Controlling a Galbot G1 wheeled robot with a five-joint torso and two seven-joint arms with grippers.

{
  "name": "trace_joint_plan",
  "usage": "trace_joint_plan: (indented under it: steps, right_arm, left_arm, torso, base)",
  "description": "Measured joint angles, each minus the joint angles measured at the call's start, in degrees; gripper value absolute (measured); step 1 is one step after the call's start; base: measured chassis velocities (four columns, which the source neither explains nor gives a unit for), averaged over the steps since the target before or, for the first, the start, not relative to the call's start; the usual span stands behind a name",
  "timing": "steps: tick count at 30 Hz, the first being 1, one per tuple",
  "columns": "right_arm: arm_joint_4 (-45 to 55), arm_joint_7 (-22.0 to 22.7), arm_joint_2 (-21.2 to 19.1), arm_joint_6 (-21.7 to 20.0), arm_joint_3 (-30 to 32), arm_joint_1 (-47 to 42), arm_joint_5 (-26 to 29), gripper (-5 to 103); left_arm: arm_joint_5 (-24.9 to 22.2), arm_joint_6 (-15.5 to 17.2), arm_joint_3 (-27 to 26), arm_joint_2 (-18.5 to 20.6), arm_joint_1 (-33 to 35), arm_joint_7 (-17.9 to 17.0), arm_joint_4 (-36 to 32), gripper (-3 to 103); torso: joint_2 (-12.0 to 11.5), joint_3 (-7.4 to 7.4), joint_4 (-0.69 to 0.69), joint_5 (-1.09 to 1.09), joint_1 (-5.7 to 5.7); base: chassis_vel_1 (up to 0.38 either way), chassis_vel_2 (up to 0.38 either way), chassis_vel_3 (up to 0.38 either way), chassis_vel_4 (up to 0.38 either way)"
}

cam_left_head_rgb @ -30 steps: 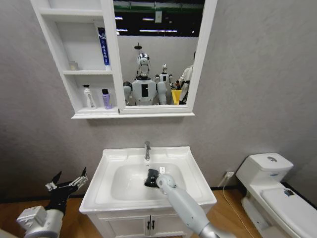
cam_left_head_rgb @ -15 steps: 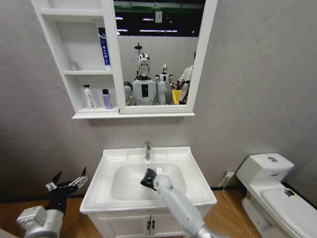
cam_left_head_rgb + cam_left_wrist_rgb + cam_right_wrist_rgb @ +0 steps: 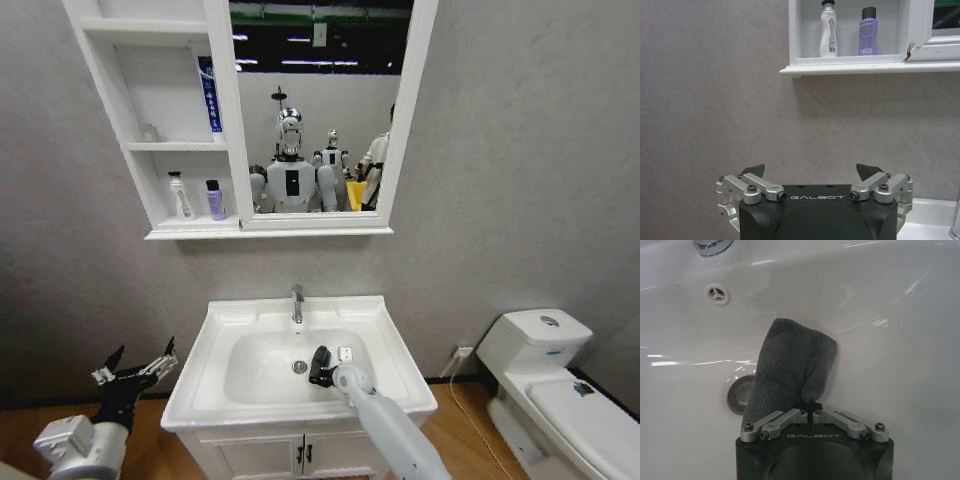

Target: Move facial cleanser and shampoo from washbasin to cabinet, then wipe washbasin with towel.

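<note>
With both bottles (image 3: 197, 197) already on the cabinet (image 3: 150, 120), the right gripper (image 3: 812, 412), jaws pinching the towel (image 3: 790, 370), has swept it rightward across the washbasin (image 3: 380, 325) bowl, so wiping is underway; the left gripper (image 3: 810, 172) hangs spread.

Two bottles (image 3: 197, 198) on the cabinet (image 3: 150, 120); towel (image 3: 790, 370) in the washbasin (image 3: 395, 365)
</note>
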Motion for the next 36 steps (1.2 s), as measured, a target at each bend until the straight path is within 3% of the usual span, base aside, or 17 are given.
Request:
trace_joint_plan:
  steps: [12, 21, 36]
  right_arm:
    - [-10.1, -6.0, 5.7, 1.9, -4.8, 6.8, -4.7, 0]
    - [-11.0, -6.6, 7.7, 2.1, -7.1, 7.7, -4.4, 0]
    - [-3.7, -2.1, 1.0, 0.2, -4.7, 3.1, -0.3, 0]
  left_arm:
    - [0.0, 0.0, 0.0, 0.0, 0.0, 0.0, 0.0, 100]
    - [0.0, 0.0, 0.0, 0.0, 0.0, 0.0, 0.0, 100]
    - [0.0, 0.0, 0.0, 0.0, 0.0, 0.0, 0.0, 100]
  torso:
    - [0.0, 0.0, 0.01, -0.01, 0.01]
    - [0.0, 0.01, 0.02, 0.0, 0.02]
    - [0.0, 0.0, 0.0, 0.01, 0.02]
  base:
    - [0.0, 0.0, 0.0, 0.0]
    - [0.0, 0.0, 0.0, 0.0]
    - [0.0, 0.0, 0.0, 0.0]
